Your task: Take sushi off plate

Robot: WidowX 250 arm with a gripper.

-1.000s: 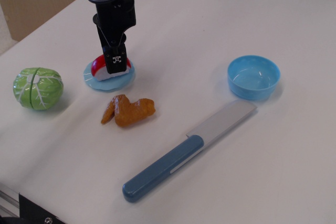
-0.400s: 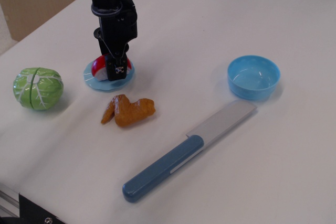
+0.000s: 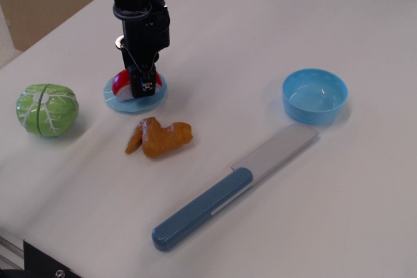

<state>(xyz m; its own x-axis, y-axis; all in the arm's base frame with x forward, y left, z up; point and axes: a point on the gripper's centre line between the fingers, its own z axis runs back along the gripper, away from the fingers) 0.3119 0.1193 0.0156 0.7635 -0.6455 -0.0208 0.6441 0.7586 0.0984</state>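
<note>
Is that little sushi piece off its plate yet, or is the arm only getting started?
Not off yet. The sushi sits on the light-blue plate. The gripper is down right at the sushi, over the plate; whether it has clamped it is hidden by its own body. What remains is lifting the sushi and setting it on the table.

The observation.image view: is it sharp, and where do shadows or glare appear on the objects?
In the observation.image view, focus is sharp across the table; lighting is soft and even, with faint shadows beside the cabbage, chicken wing and knife; the blue bowl shows light reflections inside; the dark gripper hides much of the sushi on the plate.
</note>
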